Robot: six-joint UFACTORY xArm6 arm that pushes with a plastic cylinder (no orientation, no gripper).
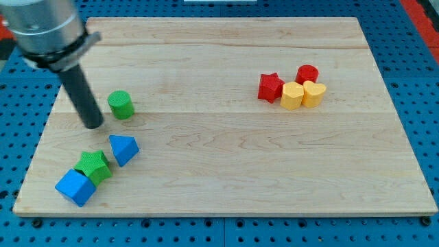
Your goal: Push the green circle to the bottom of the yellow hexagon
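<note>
The green circle (121, 104) stands on the wooden board at the view's left. The yellow hexagon (292, 95) is far off at the view's right, in a cluster with a red star (270, 87), a red cylinder (307, 73) and a yellow heart (314, 93). My tip (93, 125) rests on the board just left of and slightly below the green circle, a small gap apart from it.
A blue triangle (124, 149), a green star (93, 166) and a blue cube (75, 187) lie at the bottom left, below my tip. The board (226, 178) sits on a blue perforated table; its left edge is close to my rod.
</note>
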